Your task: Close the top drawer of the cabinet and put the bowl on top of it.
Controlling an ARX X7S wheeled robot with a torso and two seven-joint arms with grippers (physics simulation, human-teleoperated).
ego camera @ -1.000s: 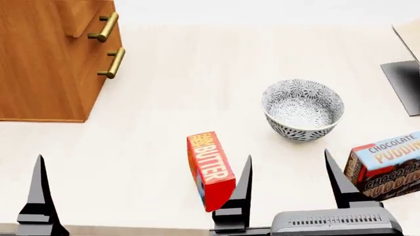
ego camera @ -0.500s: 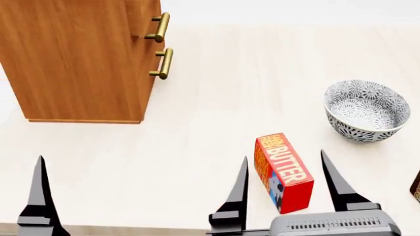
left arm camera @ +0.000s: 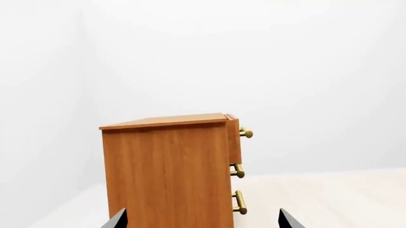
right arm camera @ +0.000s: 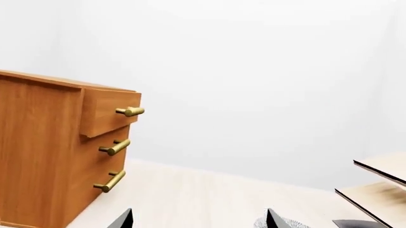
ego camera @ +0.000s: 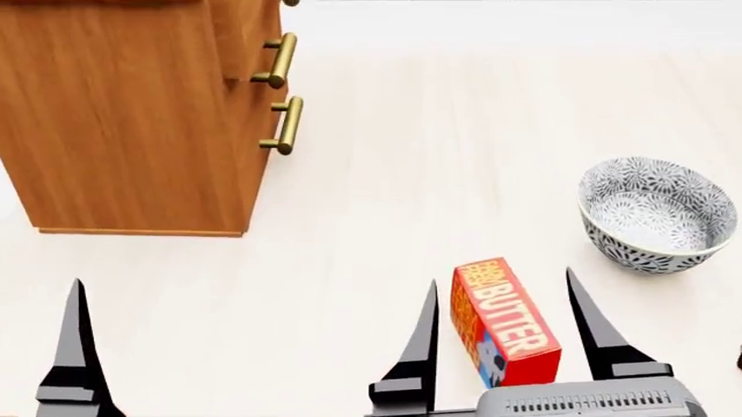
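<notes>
Top drawer (right arm camera: 108, 115) sticks out past the two drawers below it, so it's not shut; orange-brown wood front, brass bar handle (right arm camera: 130, 111). I count three handles on the cabinet (ego camera: 128, 122), one per drawer. Cabinet sits at the far left of the worktop (ego camera: 383, 191), flat paler top, nothing on it.

One bowl (ego camera: 658, 214): white, deep, dark grey leaf pattern inside and out, upright, empty, near the right edge of the worktop, well apart from the cabinet.

One red butter box (ego camera: 505, 322) near the front edge, between the fingers of my right gripper (ego camera: 501, 326) in the head view; I can't tell if they touch it. Right gripper is spread wide. Left gripper (ego camera: 249, 334) also spread wide, holding nothing.
</notes>
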